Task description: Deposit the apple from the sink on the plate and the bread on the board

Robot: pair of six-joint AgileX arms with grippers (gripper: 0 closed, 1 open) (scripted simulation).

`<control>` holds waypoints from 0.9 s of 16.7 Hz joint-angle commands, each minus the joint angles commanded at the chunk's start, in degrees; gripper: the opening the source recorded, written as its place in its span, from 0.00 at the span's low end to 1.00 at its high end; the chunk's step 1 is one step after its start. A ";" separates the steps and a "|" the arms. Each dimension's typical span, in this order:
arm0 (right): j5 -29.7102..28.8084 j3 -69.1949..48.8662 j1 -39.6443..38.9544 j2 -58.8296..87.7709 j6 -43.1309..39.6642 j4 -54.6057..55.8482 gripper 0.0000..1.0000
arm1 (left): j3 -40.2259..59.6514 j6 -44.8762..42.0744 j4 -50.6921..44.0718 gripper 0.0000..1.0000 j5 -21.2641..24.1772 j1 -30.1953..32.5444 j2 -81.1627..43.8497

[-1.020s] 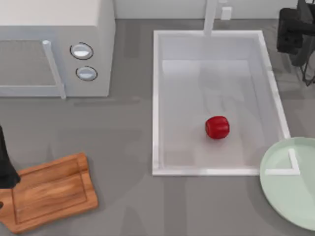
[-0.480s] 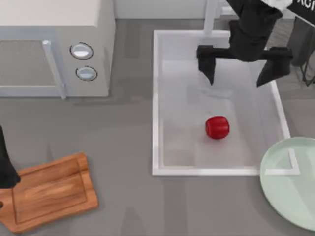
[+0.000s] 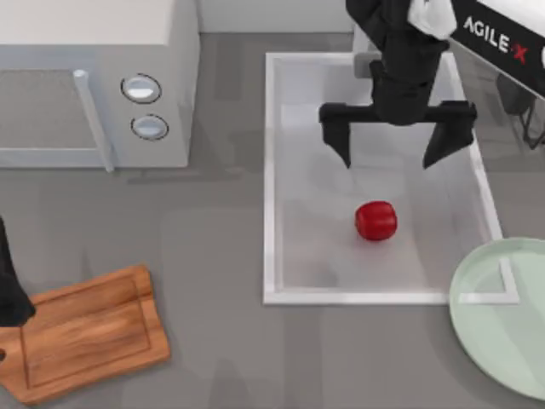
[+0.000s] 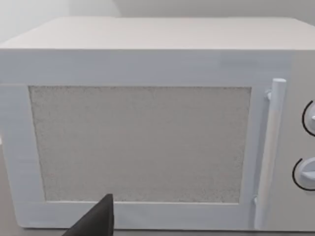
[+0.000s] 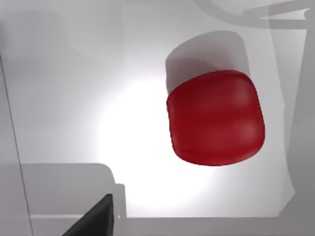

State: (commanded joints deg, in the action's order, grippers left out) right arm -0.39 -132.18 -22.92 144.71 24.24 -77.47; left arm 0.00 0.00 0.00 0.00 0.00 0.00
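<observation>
Sink (image 3: 271,170): white rectangular basin, raised rim, right of centre in the top view. One item is held in it: the apple (image 3: 375,221), red and glossy, resting on the basin floor toward the near end, apart from every wall. In the right wrist view the apple (image 5: 215,118) is seen close up on the white floor, with its shadow cast beside it.

Plate (image 3: 502,341): pale mint-green, at the table's lower right corner, just outside the sink's near right corner and partly cut off by the picture's edge. Nothing is seen lying on it; a white L-shaped mark is seen across its upper part.

Board (image 3: 85,332): brown wood, grooved edge, lower left of the table. Its surface is bare.

Microwave (image 3: 94,81): white, upper left, door closed, two round knobs on its right side. Its frosted door and vertical handle are seen in the left wrist view (image 4: 142,142).

Right gripper (image 3: 396,158): positioned over the far half of the sink, fingers spread wide apart, nothing grasped. The apple lies nearer the front than the fingertips, untouched.

Left gripper (image 3: 10,294): parked at the table's left edge, beside the board. Whether it is released or clenched cannot be told.

Writing: "AGILE·X" is read in white letters on the right arm's black link, top right of the top view.
</observation>
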 joint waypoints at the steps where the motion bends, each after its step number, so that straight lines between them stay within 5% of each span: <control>1: 0.00 0.00 0.00 0.00 0.00 0.00 1.00 | 0.00 0.00 0.00 1.00 0.00 0.00 0.00; 15: -0.07 14.33 -0.07 5.09 0.11 19.43 1.00 | 0.00 0.00 0.00 1.00 0.00 0.00 0.00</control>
State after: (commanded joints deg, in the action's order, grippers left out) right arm -0.45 -117.85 -22.99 149.81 24.35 -58.04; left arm 0.00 0.00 0.00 0.00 0.00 0.00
